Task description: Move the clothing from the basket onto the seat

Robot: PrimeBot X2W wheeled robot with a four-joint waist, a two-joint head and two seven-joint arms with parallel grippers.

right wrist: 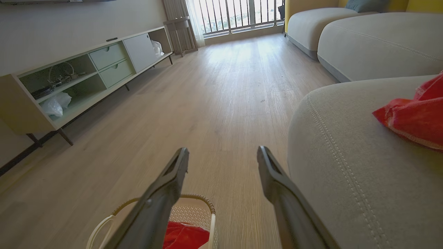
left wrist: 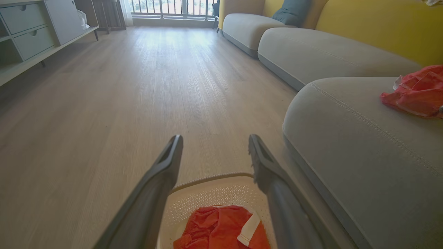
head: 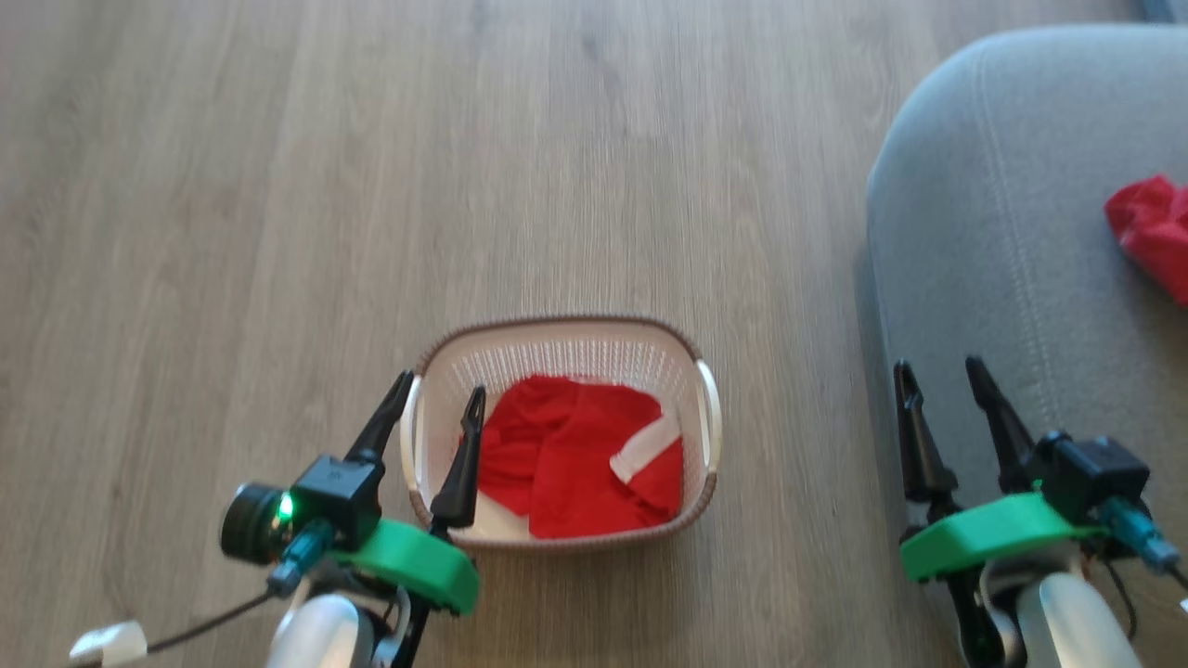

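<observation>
The left jaws gape wide and empty, straddling the basket (head: 557, 336) at its 9 o'clock rim; red clothing (head: 575, 459) lies inside. The right jaws, equally parted and empty, hover at 4 o'clock over the seat (head: 1002, 232), where another red garment (head: 1155, 232) rests at 3 o'clock.

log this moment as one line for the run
left gripper: open, over basket edge | right gripper: open, empty, by seat | clothing: in basket | red piece: on seat | no grasp yet
</observation>
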